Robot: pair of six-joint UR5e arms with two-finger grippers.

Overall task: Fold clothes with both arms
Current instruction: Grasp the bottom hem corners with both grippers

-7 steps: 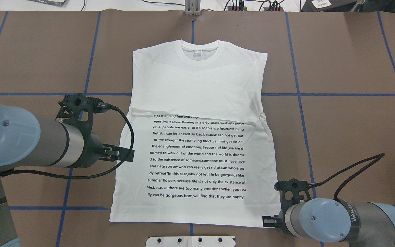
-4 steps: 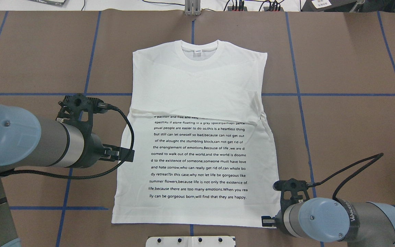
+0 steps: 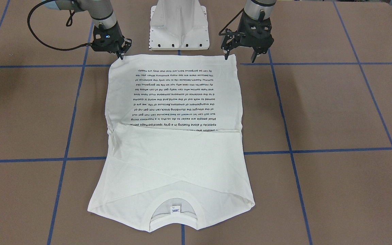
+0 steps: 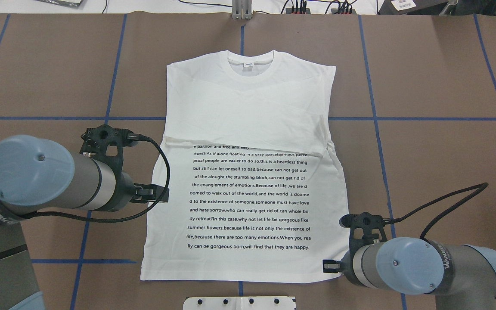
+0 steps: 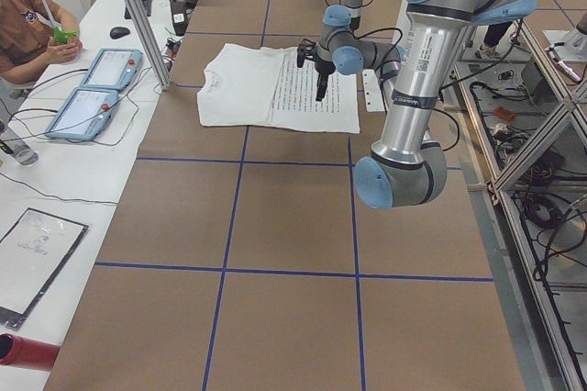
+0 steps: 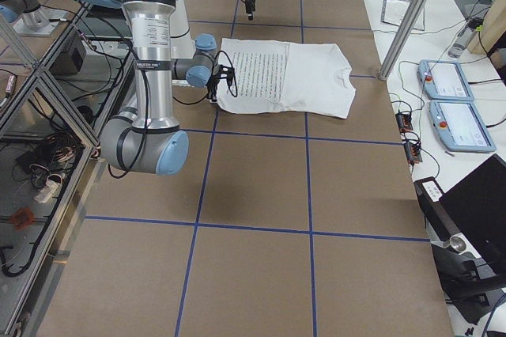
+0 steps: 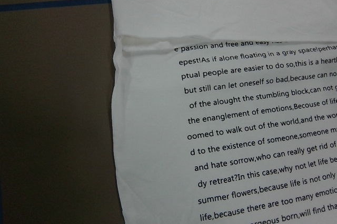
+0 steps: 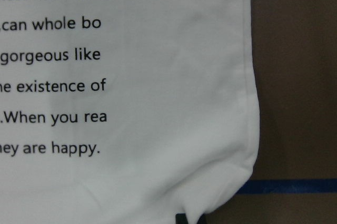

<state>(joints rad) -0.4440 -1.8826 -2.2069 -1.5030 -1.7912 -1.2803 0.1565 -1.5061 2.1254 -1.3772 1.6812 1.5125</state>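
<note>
The clothes are one white T-shirt lying flat on the brown table, collar at the far side and the black text block on the near half. Both sleeves are tucked in. My left gripper hangs open above the shirt's left edge; its spread fingers show in the front view. The left wrist view holds cloth, text and some of the taped table. My right gripper is low at the near right hem corner, shut on that corner. A dark fingertip shows at the hem.
The white pedestal base stands just behind the hem. Blue tape lines cross the brown table around the shirt. In the left side view a person sits at a white side table with two tablets.
The right gripper has moved left and slightly away from the base, drawing the hem corner inward with it. The left arm's elbow has shifted right; its gripper has barely moved.
</note>
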